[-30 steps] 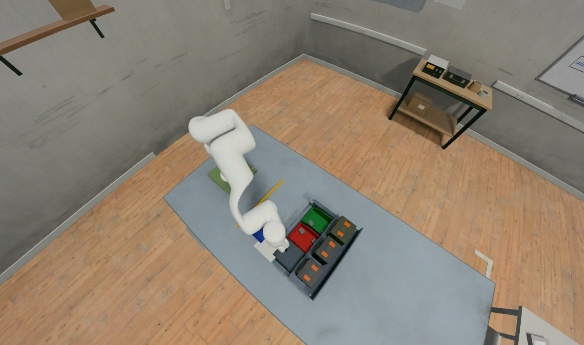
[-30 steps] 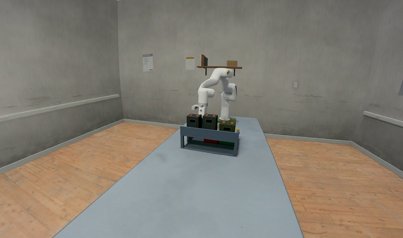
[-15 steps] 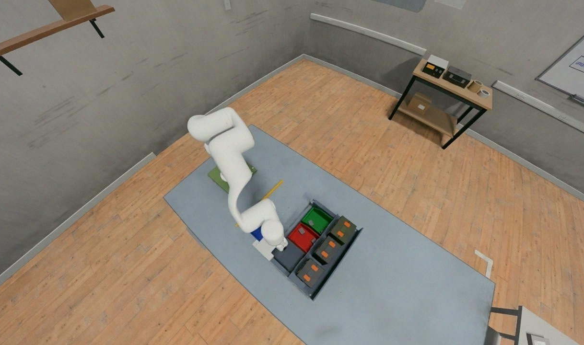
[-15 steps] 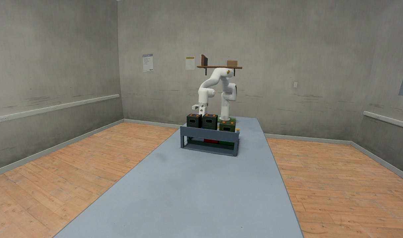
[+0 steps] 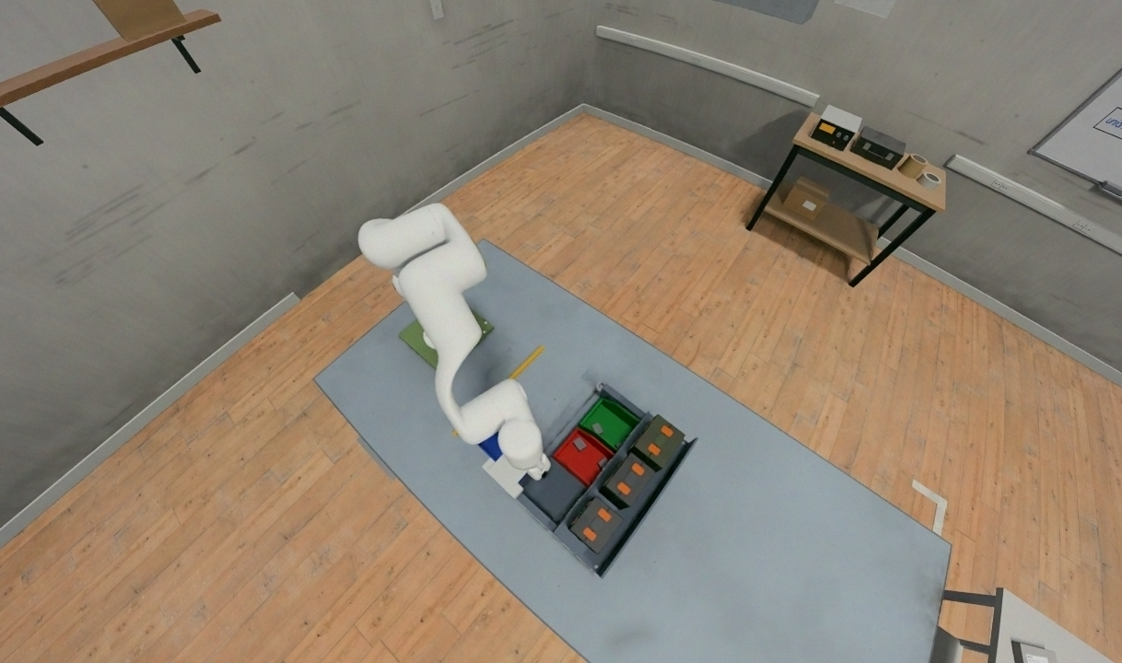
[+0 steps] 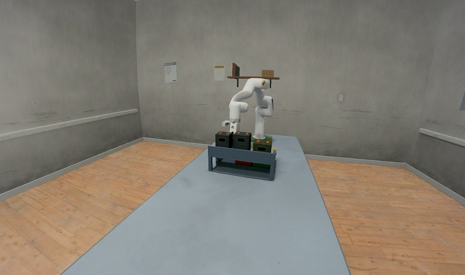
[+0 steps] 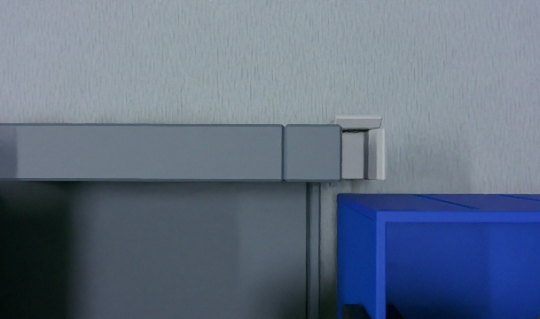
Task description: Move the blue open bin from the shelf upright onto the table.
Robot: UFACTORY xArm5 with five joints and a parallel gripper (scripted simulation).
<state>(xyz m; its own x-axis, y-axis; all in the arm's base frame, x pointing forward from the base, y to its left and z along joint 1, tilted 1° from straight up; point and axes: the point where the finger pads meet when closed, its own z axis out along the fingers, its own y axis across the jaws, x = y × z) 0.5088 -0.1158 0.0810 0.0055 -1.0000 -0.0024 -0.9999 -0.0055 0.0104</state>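
Note:
The blue open bin (image 5: 490,446) (image 7: 447,252) sits off the grey shelf (image 5: 601,564) (image 6: 241,157) (image 7: 136,152), on the arm's side of it, mostly hidden under my wrist in the top view. In the wrist view it fills the lower right, just past the shelf's corner post, with dark shapes at its bottom edge. My gripper (image 5: 538,473) (image 6: 232,130) points down at the shelf's near corner and is shut on the bin's thin wall. The fingers do not show in the wrist view. Whether the bin rests on the table or hangs above it is hidden.
A red bin (image 5: 583,461) and a green bin (image 5: 608,422) stand on the lower shelf beside a bare slot (image 5: 553,493). Three dark lidded bins (image 5: 628,481) (image 6: 242,140) stand on the upper row. A small white block (image 7: 363,151) sits by the corner post.

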